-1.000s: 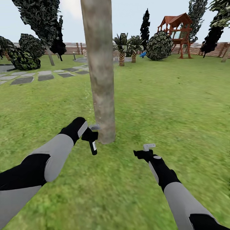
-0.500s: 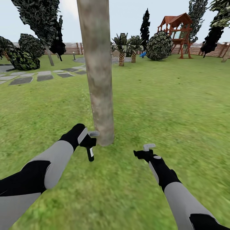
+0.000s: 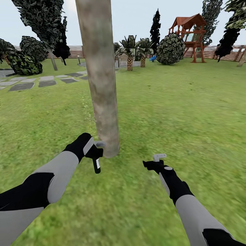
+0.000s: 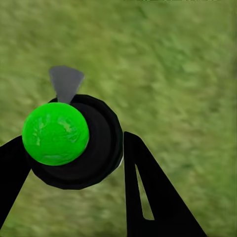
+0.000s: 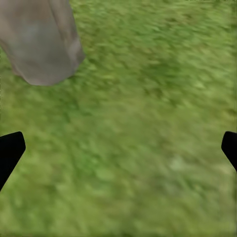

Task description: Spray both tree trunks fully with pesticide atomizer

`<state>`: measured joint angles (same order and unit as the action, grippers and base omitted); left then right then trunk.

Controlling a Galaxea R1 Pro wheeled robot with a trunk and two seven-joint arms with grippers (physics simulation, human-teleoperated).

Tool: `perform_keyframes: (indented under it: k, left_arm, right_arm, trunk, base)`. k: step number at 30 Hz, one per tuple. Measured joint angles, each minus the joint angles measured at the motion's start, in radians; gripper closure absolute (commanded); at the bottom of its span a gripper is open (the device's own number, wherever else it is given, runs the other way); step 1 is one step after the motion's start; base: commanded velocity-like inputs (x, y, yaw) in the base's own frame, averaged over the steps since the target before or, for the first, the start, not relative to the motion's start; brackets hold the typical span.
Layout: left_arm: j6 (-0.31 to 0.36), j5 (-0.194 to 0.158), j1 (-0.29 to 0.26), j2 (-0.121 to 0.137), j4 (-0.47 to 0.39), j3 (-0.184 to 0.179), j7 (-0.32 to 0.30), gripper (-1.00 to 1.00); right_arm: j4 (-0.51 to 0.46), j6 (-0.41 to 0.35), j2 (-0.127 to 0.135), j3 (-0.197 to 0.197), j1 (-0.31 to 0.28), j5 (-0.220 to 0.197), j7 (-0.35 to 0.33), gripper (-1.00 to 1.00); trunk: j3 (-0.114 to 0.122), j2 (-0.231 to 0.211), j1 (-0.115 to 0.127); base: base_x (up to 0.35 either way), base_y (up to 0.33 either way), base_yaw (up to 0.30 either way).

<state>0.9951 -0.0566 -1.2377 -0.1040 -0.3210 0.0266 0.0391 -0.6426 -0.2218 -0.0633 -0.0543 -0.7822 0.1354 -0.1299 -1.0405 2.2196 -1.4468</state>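
The left gripper (image 3: 96, 154) clenches the small, rigid, probably light black pesticide atomizer (image 3: 97, 163) round its body beside the mottled beige-grey tree trunk (image 3: 101, 85); the right gripper (image 3: 156, 160) hangs released.

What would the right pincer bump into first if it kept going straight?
Probably just the grass: the right pincer points down at bare lawn, with the tree trunk off to one side.

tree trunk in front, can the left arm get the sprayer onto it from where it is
Probably yes. The left gripper holds the pesticide atomizer right beside the base of the tree trunk, with only grass between them. The upper trunk looks harder to reach from this low pose.
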Motion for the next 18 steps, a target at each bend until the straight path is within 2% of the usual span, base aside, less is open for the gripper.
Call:
perform_keyframes:
  k: [11,18]
  left_arm:
    - [0.000,-0.001,0.001,-0.001,-0.001,0.000,0.001,1.00]
    - [-0.001,-0.005,0.000,-0.004,0.000,0.000,-0.001,1.00]
  right_arm:
    - [-0.001,0.000,0.000,-0.001,0.000,0.000,0.002,-1.00]
    - [-0.001,0.000,0.000,-0.001,0.000,0.000,0.001,-1.00]
  trunk:
    - [0.000,0.000,0.000]
    - [0.000,0.000,0.001]
  base:
    - [0.018,-0.254,0.259]
    - [0.199,-0.199,0.053]
